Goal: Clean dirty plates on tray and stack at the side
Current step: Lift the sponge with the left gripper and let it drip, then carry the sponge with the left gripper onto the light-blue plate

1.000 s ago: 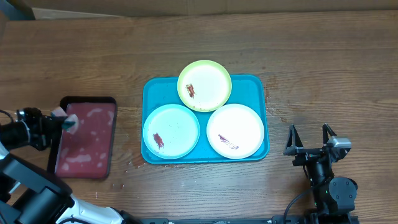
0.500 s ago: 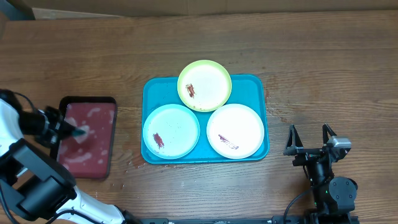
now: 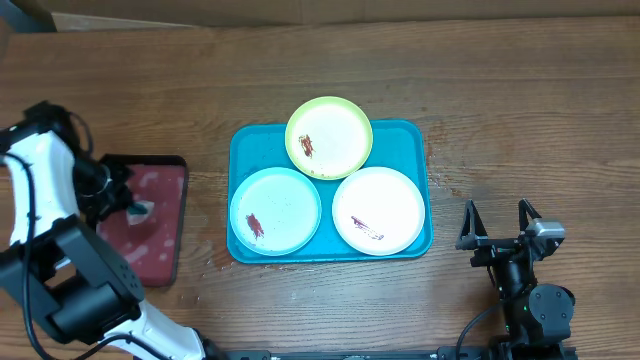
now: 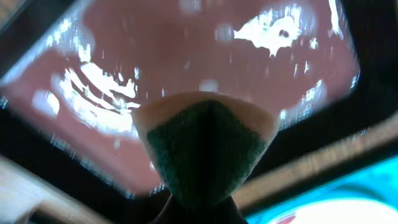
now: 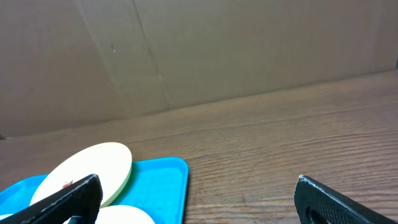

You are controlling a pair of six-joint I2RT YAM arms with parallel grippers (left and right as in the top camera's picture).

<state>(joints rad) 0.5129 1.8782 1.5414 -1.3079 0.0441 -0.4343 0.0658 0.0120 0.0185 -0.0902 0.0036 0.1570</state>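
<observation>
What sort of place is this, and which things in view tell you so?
Probably a robot test bench, not a kitchen: a left robot arm and a right robot arm at a wooden table, a cardboard wall behind, and smeared plastic plates on a blue tray.

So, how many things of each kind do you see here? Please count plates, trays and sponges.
Plates: 3 (yellow-green plate, light blue plate, white plate)
Trays: 2 (blue tray, black tray)
Sponges: 1 (green sponge)
Total: 6
</observation>
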